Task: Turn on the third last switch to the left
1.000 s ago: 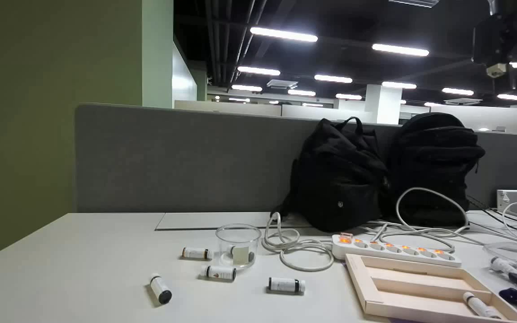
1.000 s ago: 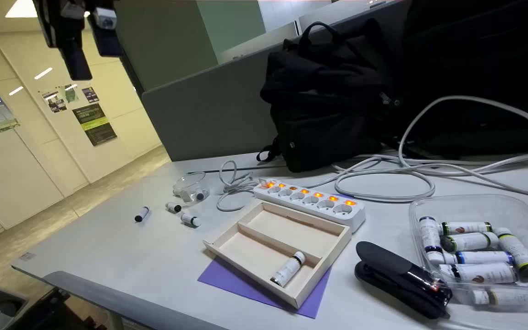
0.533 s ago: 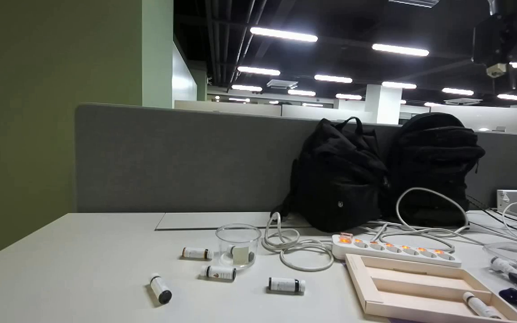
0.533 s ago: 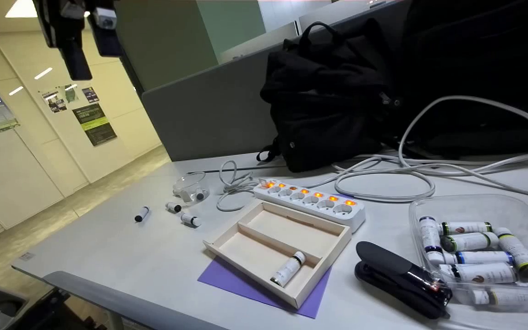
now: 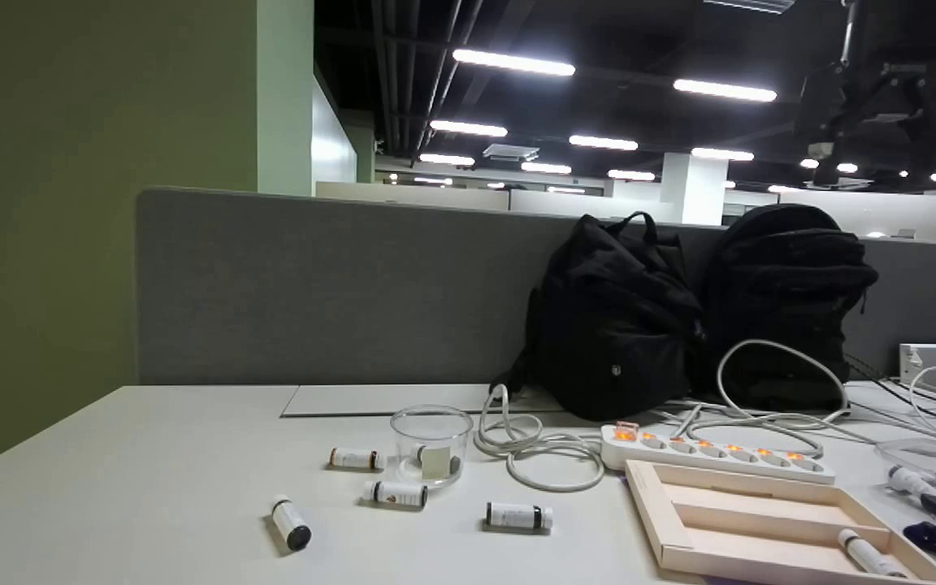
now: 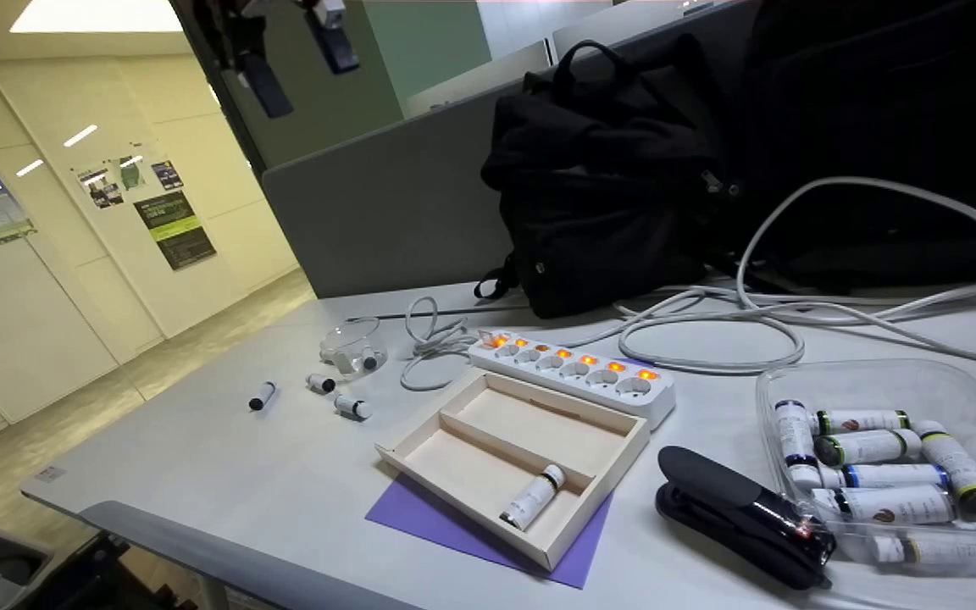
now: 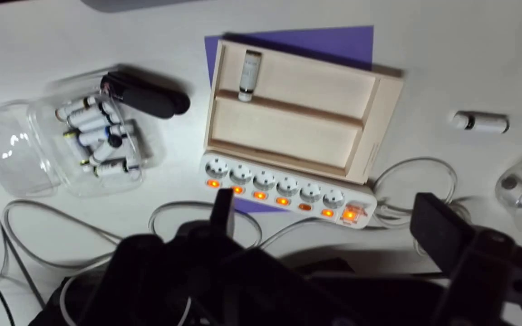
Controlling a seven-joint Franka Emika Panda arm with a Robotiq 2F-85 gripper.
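Observation:
A white power strip (image 7: 279, 179) lies on the table, with a row of sockets and switches; it also shows in both exterior views (image 5: 720, 457) (image 6: 577, 373). Its switches glow orange except one unlit switch (image 7: 305, 207), third from the cable end counting the large lit switch (image 7: 349, 215). The unlit switch shows small in an exterior view (image 6: 541, 348). My gripper (image 7: 326, 213) is open and empty, high above the table; its fingers also show at the top of both exterior views (image 5: 881, 156) (image 6: 302, 76). One finger slightly overlaps a lit switch in the wrist view.
A wooden tray (image 6: 488, 435) holding a vial touches the strip's side. White cables (image 7: 188, 203) loop beside it. Black backpacks (image 6: 598, 186) stand behind. A stapler (image 6: 742, 517), a clear box of vials (image 6: 878, 373), a clear cup (image 5: 431, 422) and loose vials (image 5: 519, 516) lie around.
My gripper has moved and turned, so both fingers now show in both exterior views. In an exterior view it shifted right and up. The table objects have not moved.

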